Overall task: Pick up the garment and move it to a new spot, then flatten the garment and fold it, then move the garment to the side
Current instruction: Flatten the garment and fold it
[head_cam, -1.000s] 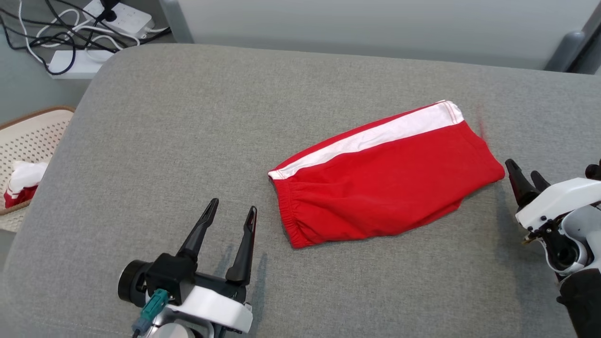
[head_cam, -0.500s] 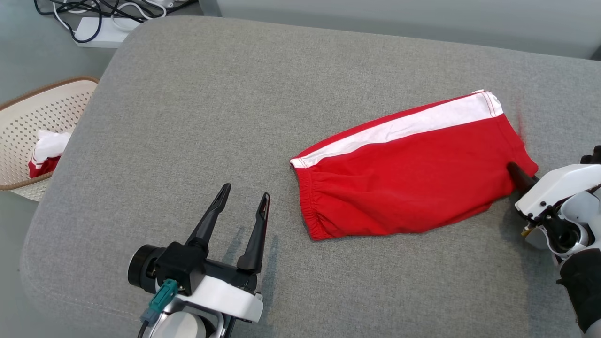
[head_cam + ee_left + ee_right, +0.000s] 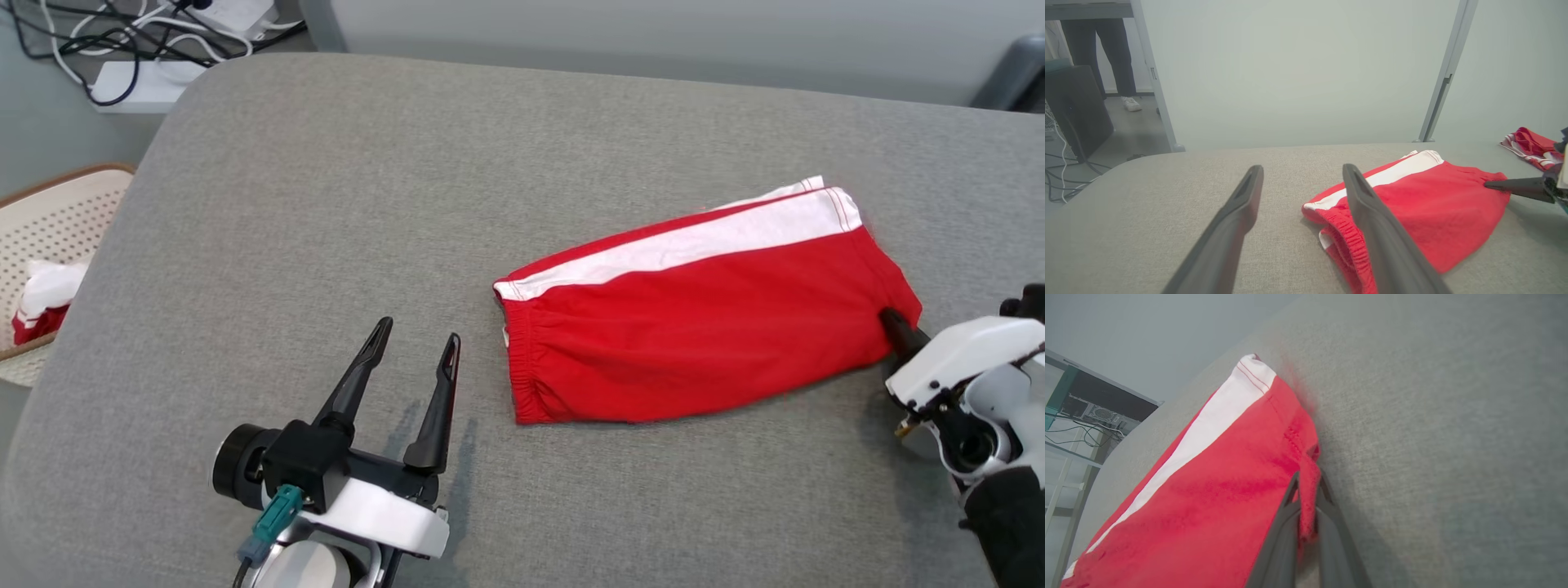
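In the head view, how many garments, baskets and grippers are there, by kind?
Garments: 2, shorts and a bundle in the basket
Baskets: 1
Grippers: 2, left gripper and right gripper
Total: 5

In the head view, the right gripper (image 3: 891,323) has the tips of its jaws hidden in the hem corner of the red shorts (image 3: 694,335), and its arm runs off the right edge. The perforated basket (image 3: 57,212) is cut by the left edge, and its red-and-white cloth (image 3: 45,298) is too bunched to identify. In the left wrist view, a person's legs (image 3: 1124,57) are hidden above the thigh, and another red garment (image 3: 1529,147) is cut by the right edge.
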{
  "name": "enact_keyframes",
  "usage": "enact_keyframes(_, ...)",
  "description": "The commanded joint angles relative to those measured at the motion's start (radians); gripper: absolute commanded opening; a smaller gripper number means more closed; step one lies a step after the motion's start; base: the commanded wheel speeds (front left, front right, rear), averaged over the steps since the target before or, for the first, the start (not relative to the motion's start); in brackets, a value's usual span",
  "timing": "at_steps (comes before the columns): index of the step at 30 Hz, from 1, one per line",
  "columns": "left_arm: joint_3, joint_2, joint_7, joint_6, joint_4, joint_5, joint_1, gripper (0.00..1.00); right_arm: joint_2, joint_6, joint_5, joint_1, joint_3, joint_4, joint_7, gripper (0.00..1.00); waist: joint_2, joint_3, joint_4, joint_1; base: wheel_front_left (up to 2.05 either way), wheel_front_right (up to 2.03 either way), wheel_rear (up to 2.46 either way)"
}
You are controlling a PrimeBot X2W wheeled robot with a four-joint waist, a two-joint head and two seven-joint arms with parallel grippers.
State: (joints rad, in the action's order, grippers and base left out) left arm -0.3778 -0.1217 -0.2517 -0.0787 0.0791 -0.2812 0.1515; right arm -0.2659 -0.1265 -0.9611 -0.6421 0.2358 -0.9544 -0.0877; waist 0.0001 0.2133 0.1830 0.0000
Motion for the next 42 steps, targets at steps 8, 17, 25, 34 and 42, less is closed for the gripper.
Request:
enact_keyframes(8, 0.038, -0.028, -0.01, 0.008, -0.017, 0.016, 0.009, 1.0, -0.03, -0.004, -0.052, 0.144, 0.007, 0.103, 0.094, 0.0, -0.0001, -0.036, -0.078, 0.0, 0.0, 0.0, 0.0)
enact_keyframes(17, 0.046, -0.042, -0.01, 0.001, -0.028, 0.014, -0.005, 1.0, -0.044, -0.004, -0.035, 0.279, -0.006, 0.222, 0.149, 0.0, -0.0001, -0.047, -0.157, 0.0, 0.0, 0.0, 0.0)
enact_keyframes(25, 0.032, -0.041, -0.007, 0.012, -0.019, 0.012, 0.007, 1.0, -0.043, -0.004, 0.012, 0.297, -0.036, 0.295, 0.134, 0.96, -0.0001, -0.048, -0.191, 0.0, 0.0, 0.0, 0.0)
enact_keyframes(34, -0.036, 0.004, 0.141, 0.05, 0.098, 0.004, 0.168, 1.0, -0.039, -0.004, 0.135, 0.29, -0.088, 0.296, 0.113, 1.0, -0.0001, -0.037, -0.168, 0.0, 0.0, 0.0, 0.0)
enact_keyframes(42, -0.064, 0.044, 0.235, 0.067, 0.251, -0.023, 0.34, 1.0, -0.005, -0.004, 0.244, 0.291, -0.132, 0.379, 0.078, 1.0, -0.0001, -0.008, -0.205, 0.0, 0.0, 0.0, 0.0)
